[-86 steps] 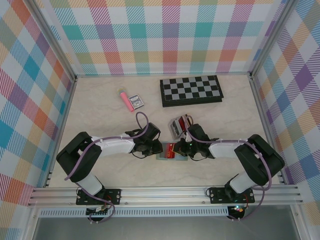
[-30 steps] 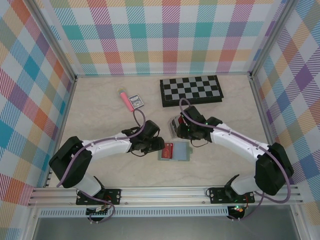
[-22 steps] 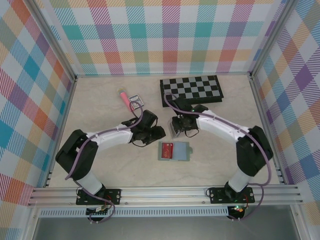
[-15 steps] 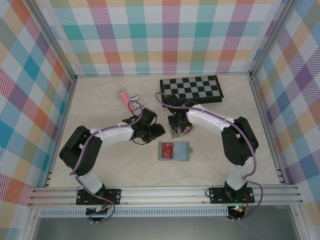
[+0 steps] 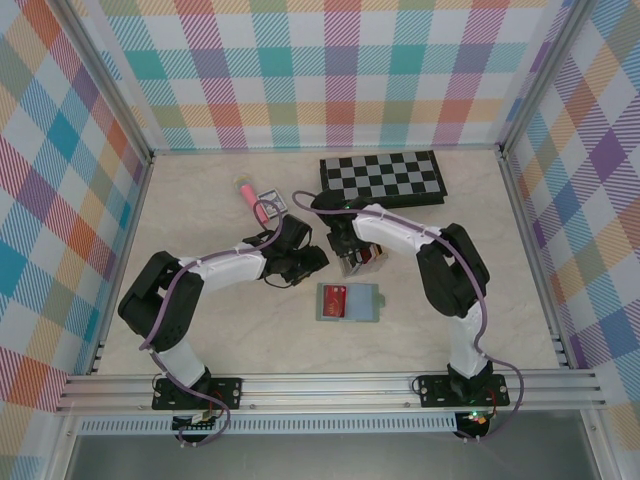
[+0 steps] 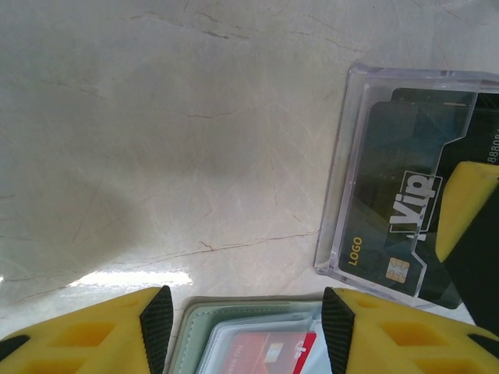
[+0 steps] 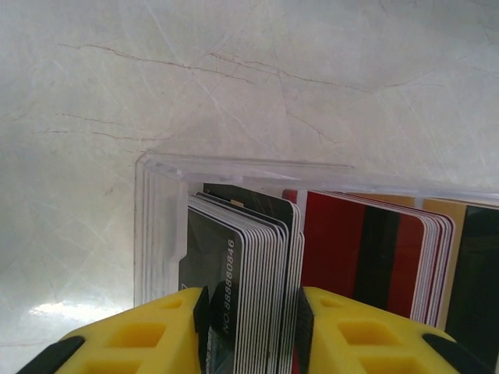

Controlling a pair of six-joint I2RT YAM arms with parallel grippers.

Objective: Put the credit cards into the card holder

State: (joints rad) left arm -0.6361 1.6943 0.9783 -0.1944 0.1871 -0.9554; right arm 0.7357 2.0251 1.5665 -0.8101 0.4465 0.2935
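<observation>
Right gripper at the card rack, holder waiting nearer.

We note the right gripper (image 7: 251, 331) set astride the dark pack of thin plastic credit cards (image 7: 231, 276), which stand in the clear acrylic slotted rack (image 7: 156, 226) at mid-table. Its jaws are narrowly parted with a finger at each face, but whether they pinch we cannot tell. The left gripper (image 6: 245, 331) hangs just left of the rack, about half open and empty. The sage-green bifold card holder (image 5: 366, 304) lies open just near of the rack, with a red card (image 5: 336, 298) in it. We judge the cards light, stiff, slick and tightly packed. Take one by its flat faces at the top edge, or several may lift together.
</observation>
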